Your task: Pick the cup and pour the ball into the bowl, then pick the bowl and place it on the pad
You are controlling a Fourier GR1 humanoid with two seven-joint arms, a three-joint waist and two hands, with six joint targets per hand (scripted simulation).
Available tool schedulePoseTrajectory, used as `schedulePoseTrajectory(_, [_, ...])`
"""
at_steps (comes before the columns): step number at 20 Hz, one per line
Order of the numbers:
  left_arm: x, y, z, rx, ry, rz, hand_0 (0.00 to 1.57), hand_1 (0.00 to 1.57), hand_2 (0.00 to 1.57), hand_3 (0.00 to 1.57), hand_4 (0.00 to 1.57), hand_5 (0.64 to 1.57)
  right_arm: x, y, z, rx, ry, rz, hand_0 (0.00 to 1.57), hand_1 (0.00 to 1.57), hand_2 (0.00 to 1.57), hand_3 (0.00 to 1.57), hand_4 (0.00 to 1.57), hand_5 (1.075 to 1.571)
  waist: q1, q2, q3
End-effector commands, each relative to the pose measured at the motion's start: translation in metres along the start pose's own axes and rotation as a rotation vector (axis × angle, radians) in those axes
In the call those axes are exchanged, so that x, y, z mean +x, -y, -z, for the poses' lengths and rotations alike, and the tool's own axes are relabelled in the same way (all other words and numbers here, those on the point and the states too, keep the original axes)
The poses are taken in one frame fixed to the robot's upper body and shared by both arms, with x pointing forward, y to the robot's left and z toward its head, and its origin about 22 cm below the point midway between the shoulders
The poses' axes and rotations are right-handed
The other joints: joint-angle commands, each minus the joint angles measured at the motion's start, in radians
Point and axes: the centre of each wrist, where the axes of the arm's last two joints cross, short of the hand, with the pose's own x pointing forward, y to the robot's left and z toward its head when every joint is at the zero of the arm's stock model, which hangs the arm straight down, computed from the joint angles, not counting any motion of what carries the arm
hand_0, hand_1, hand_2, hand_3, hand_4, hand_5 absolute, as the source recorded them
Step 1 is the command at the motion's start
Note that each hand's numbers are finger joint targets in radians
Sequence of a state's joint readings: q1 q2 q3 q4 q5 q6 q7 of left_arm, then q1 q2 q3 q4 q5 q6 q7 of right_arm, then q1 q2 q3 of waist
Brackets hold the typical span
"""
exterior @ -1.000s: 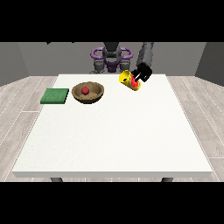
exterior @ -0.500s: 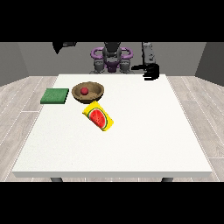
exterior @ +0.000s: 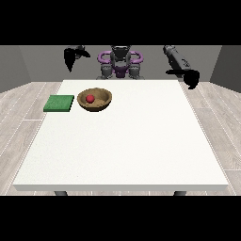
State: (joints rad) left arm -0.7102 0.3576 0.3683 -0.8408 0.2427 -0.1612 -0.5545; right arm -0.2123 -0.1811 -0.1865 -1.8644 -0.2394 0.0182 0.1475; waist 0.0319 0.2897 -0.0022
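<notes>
No legible text, labels, brand marks, numbers or signs anywhere in view. Plain unmarked surfaces on the table (exterior: pixel 141 141), the bowl (exterior: pixel 95 100), the ball (exterior: pixel 90 98) and the pad (exterior: pixel 59 103).

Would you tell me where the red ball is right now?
In the front view the red ball lies inside the brown bowl, at the table's far left, just right of the green pad.
</notes>
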Motion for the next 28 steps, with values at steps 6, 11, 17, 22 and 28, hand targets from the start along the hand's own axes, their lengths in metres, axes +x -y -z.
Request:
schedulePoseTrajectory(6, [0.096,-0.019,0.078,-0.093,0.086,0.111,0.00,0.00,0.00,0.00,0.00,1.518,-0.074,0.007,0.015,-0.039,-0.083,0.069,0.00,0.00,0.00,0.00,0.39,1.569,0.019,0.057,0.0042])
schedulePoseTrajectory(11, [0.132,-0.031,0.096,-0.113,0.093,0.147,0.00,0.00,0.00,0.00,0.00,1.527,-0.110,0.015,0.013,-0.057,-0.122,0.096,0.00,0.00,0.00,0.00,0.36,1.571,-0.002,0.063,0.0033])
schedulePoseTrajectory(17, [0.191,-0.040,0.117,-0.120,0.126,0.149,0.00,0.00,0.00,0.00,0.00,1.548,-0.131,0.050,0.025,-0.095,-0.155,0.097,0.00,0.00,0.00,0.00,0.29,1.570,0.029,0.077,0.0035])
schedulePoseTrajectory(22, [0.213,-0.032,0.127,-0.114,0.102,0.140,0.00,0.00,0.00,0.00,0.00,1.536,-0.164,0.033,0.019,-0.100,-0.224,0.148,0.00,0.00,0.00,0.00,0.37,1.570,0.016,0.042,0.0036])
schedulePoseTrajectory(28, [0.213,-0.048,0.119,-0.129,0.118,0.138,0.00,0.00,0.00,0.00,0.00,1.537,-0.169,0.038,0.028,-0.130,-0.265,0.160,0.00,0.00,0.00,0.00,0.40,1.571,0.027,0.048,0.0030])
